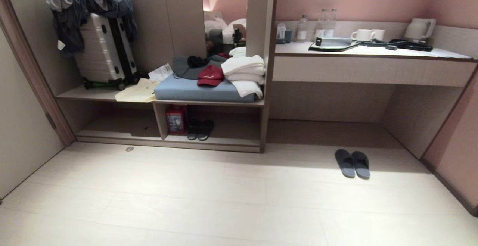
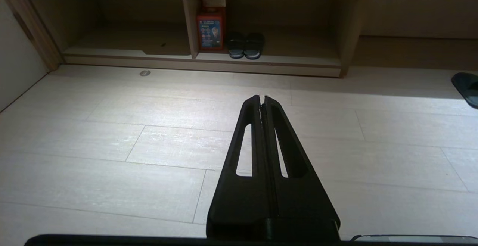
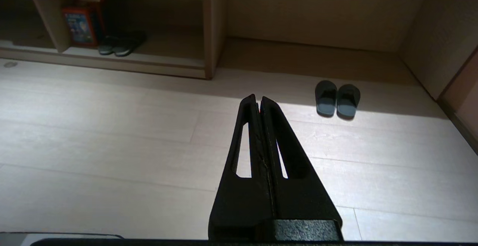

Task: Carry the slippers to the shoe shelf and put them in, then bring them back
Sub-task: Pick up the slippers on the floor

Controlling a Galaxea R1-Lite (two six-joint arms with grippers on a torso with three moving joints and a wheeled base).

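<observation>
The dark grey slippers [image 1: 352,163] lie side by side on the pale floor in front of the desk recess, also seen as slippers [image 3: 337,99] ahead and to one side of my right gripper. The shoe shelf [image 1: 209,140] is the low beige cubby unit at the left, with two compartments and a low front lip. My left gripper [image 2: 262,97] is shut and empty, hanging above bare floor and pointing at the shoe shelf [image 2: 261,66]. My right gripper [image 3: 258,97] is shut and empty too, well short of the slippers. Neither arm shows in the head view.
Black open slides [image 1: 200,129] and a red box [image 1: 176,119] stand in the shelf's right compartment. A suitcase [image 1: 105,52], a cushion with a red cap [image 1: 210,76] and towels sit on top. The desk counter [image 1: 373,68] runs to the right.
</observation>
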